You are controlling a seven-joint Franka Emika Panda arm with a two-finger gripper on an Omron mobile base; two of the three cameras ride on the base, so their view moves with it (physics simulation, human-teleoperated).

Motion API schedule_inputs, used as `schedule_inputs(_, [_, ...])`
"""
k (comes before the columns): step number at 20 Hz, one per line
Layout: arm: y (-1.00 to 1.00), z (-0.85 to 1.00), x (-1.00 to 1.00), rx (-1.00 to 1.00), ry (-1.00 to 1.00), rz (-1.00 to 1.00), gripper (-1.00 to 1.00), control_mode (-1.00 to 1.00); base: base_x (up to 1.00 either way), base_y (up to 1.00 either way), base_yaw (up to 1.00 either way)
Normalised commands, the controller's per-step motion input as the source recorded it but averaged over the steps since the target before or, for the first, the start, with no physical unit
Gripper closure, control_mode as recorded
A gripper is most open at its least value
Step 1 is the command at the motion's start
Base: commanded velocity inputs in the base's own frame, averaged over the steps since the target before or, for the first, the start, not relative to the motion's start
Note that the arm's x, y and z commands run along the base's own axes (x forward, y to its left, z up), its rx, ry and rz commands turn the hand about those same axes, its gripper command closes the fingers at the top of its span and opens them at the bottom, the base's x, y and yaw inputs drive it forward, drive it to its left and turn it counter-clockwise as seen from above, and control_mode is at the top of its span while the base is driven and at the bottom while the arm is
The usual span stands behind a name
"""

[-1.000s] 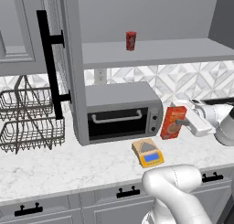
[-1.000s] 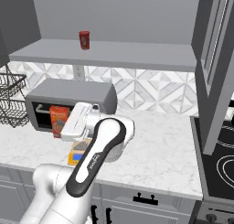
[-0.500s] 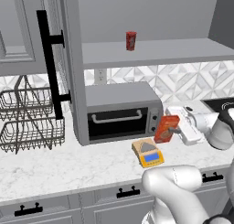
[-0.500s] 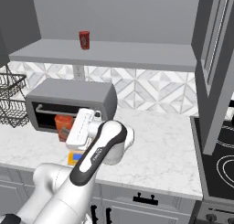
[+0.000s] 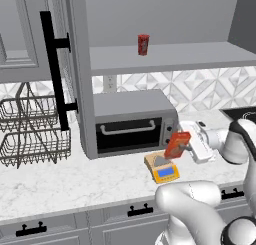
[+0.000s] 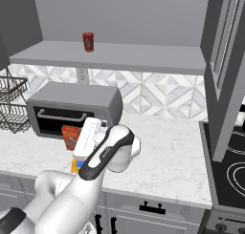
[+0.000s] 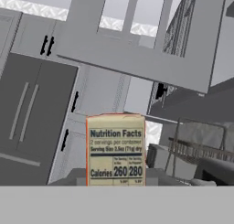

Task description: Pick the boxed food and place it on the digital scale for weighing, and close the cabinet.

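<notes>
The boxed food [image 5: 177, 145] is an orange-red carton, tilted, with my gripper [image 5: 186, 146] shut on it from the right. It hangs just above the digital scale [image 5: 163, 170], a small yellow device with a grey platform in front of the toaster oven; whether they touch I cannot tell. From the right base the boxed food [image 6: 71, 136] shows left of my white hand, with a corner of the scale [image 6: 75, 166] below. The hand view shows the carton's nutrition panel [image 7: 115, 150]. The cabinet door [image 5: 80, 84] stands open, its black bar handle [image 5: 54, 71] facing out; another open door [image 6: 224, 80] is at the right.
A grey toaster oven [image 5: 131, 123] stands behind the scale. A red can [image 5: 143, 44] sits on the open shelf above. A wire dish rack [image 5: 31, 134] is at the left. A stove top [image 6: 234, 171] lies at the far right. Drawers with short black pulls run below the counter.
My gripper has carried the boxed food left and down, from beside the toaster oven to just over the scale, and the carton has tipped over more.
</notes>
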Motion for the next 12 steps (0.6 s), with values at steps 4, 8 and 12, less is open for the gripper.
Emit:
schedule_inputs(4, [0.0, -0.36, 0.3, -0.01, 0.0, 0.0, 1.0, -1.0, 0.0, 0.0, 0.0])
schedule_inputs(8, [0.0, -0.18, 0.46, 0.0, 0.04, 0.0, 1.0, -1.0, 0.0, 0.0, 0.0])
schedule_inputs(12, [-0.01, -0.19, 0.3, 0.0, 0.0, 0.0, 1.0, -1.0, 0.0, 0.0, 0.0])
